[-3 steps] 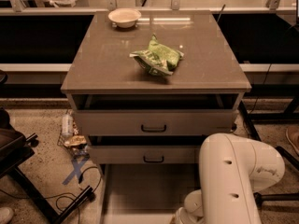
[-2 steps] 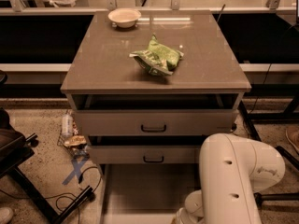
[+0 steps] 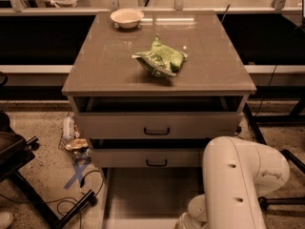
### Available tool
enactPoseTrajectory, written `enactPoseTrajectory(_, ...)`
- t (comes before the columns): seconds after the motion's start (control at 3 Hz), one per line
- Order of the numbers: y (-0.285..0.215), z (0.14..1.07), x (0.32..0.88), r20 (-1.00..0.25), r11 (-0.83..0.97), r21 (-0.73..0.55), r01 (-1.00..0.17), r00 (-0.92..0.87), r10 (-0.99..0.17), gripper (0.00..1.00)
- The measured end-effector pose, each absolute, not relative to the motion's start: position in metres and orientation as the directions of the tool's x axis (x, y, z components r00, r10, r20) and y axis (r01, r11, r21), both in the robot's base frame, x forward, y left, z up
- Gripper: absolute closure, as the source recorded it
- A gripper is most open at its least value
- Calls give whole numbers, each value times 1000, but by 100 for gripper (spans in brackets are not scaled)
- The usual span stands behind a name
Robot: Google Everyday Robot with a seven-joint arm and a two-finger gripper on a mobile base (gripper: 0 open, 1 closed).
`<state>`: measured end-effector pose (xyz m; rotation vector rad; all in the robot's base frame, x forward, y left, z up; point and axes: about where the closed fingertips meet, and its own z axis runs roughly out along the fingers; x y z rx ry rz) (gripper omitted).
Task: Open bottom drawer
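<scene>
The bottom drawer (image 3: 152, 194) stands pulled well out toward the near side, its plain grey inside bare and lit from above. Its front runs along the near edge of the view, and its handle does not show. The gripper is out of sight, below that near edge past the white arm (image 3: 238, 180); whether it is wide, closed or holding anything cannot be told. The arm fills the near right corner and overlaps the drawer's right side.

Above the drawer, the middle drawer (image 3: 124, 157) is out a little and the top drawer (image 3: 109, 125) slightly more. Each shows a dark gap over its front.

On the cabinet top (image 3: 109, 66) a crumpled green bag (image 3: 159, 58) lies near the centre. A pale bowl (image 3: 127, 17) sits at the far edge.

Left of the drawer the floor carries a bottle (image 3: 69, 127), a blue tape cross (image 3: 77, 172), a loose cable (image 3: 62, 202) and a black stand leg (image 3: 28, 194).
</scene>
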<state>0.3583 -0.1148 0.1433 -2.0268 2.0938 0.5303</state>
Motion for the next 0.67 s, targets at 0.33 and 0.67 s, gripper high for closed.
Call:
enactPoseTrajectory(0.33,-114,143,357,-370,7,131,-991,-55,-927,38)
enactPoseTrajectory(0.67,-113,142,355,-371,6,134,-991,-56,-927,15)
